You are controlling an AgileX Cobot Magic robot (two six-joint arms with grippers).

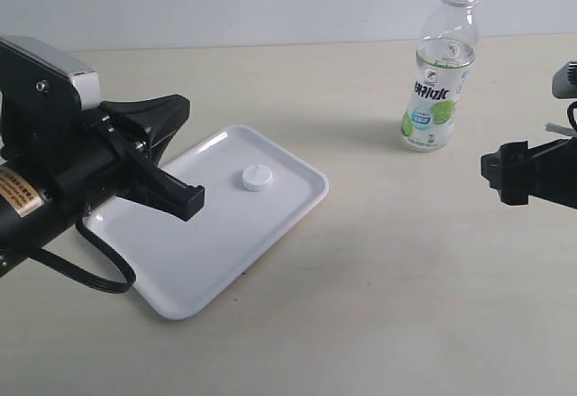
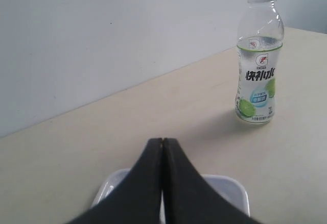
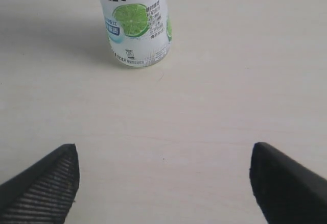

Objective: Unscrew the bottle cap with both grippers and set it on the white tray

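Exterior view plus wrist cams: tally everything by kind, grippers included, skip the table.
Bottle: 1
Bottle cap: 1
White tray: 1
Grippers: 2 (left gripper, right gripper)
Total: 5

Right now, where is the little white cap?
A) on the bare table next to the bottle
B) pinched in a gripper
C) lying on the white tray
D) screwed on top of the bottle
C: the bottle cap lies flat on the white tray, and the bottle stands with its neck open.
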